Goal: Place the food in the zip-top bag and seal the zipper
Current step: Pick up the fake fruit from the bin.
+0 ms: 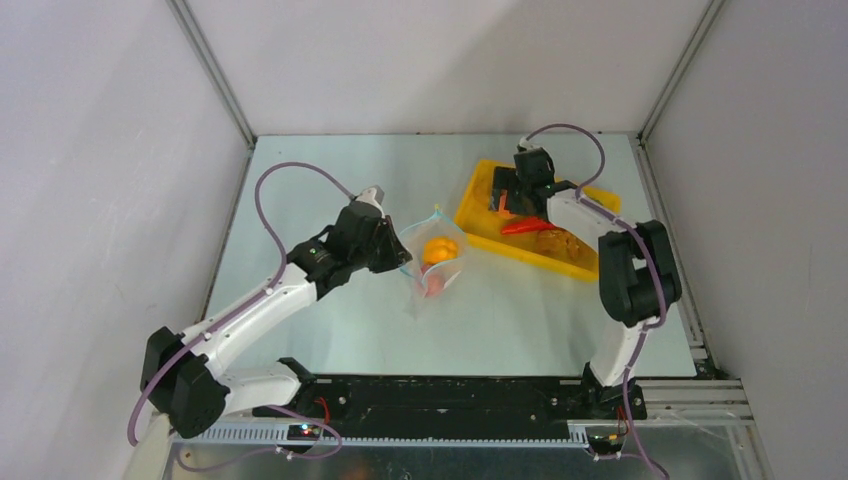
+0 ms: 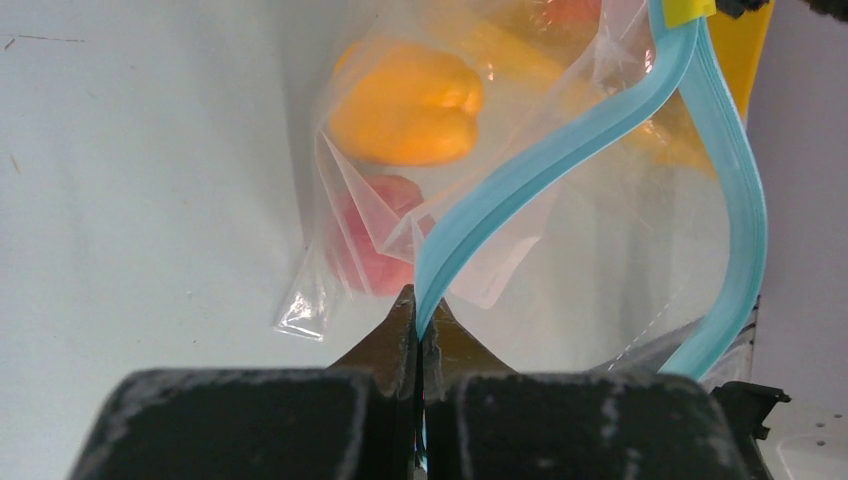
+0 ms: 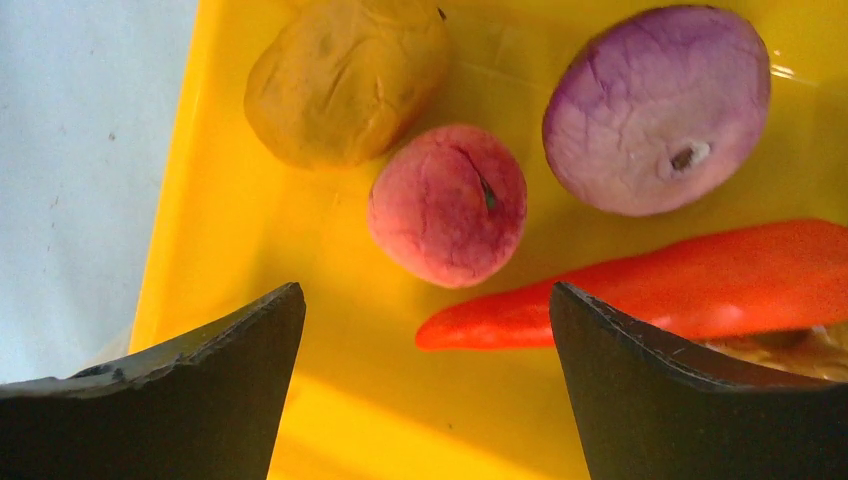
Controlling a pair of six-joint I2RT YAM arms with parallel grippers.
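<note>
My left gripper (image 2: 420, 300) is pressed together on the teal zipper (image 2: 560, 150) of the zip-top bag (image 2: 600, 290), whose mouth gapes, its two strips apart. The bag lies on the pale, matte tabletop (image 1: 330, 170) with a yellow-orange fruit (image 2: 405, 105) and a pink peach (image 2: 375, 235) inside. My right gripper (image 3: 425, 290) is spread wide over the yellow tray (image 3: 230, 230), just right of the bag. In the tray lie a second peach (image 3: 447, 205), a purple onion (image 3: 655, 105), a red pepper (image 3: 700, 280) and an amber piece (image 3: 345, 80). Plain grey walls (image 1: 110, 150) enclose the tabletop on three sides.
</note>
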